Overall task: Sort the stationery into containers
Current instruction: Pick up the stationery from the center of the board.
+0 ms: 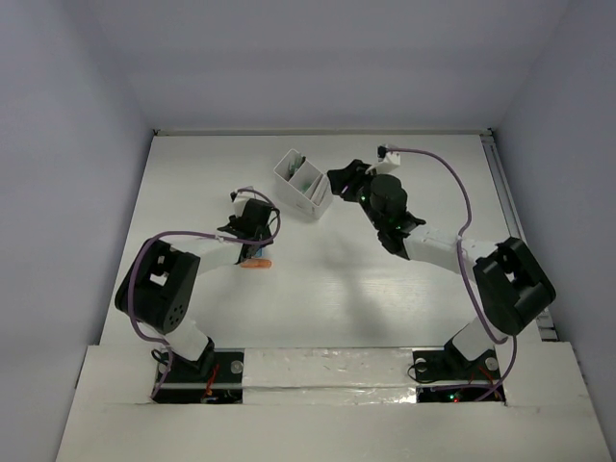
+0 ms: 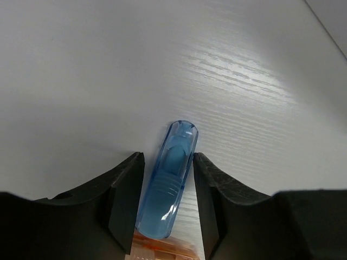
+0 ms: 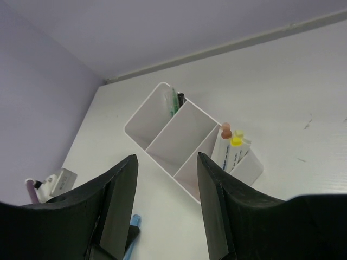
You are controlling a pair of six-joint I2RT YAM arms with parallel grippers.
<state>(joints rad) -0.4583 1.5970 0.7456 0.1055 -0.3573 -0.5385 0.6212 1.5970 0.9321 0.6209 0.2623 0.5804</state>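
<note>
Item, left gripper (image 2: 168,157): jaws set narrow, one either side of a blue chunky piece (image 2: 169,184). Its own wrist view does not show whether they press on it. The piece is translucent with a rounded end and lies flat on the white table (image 1: 337,289), pointing away from the wrist. An orange chunky piece (image 2: 162,250) shows just under its near end, at the bottom edge of that view. The overhead view shows mainly the orange piece below this gripper, the blue being almost hidden by the arm. Item, right gripper (image 3: 166,158): jaws part open, holding nothing, hanging above the table with the white box (image 3: 245,169) beyond its fingertips. The overhead view places the box toward the far middle of the table, between the two grippers and just beside the right one. It is set at an angle to the table edges, and its contents are too small to read there. The right wrist view shows the inside more clearly. Count: one box with three compartments. One end compartment holds two pens, one green (image 3: 173,102) and one dark (image 3: 180,98). The other end holds at least two white pens, one yellow-capped (image 3: 237,142) and one pinkish-capped (image 3: 226,130). Chunky pieces on the table: two.
</note>
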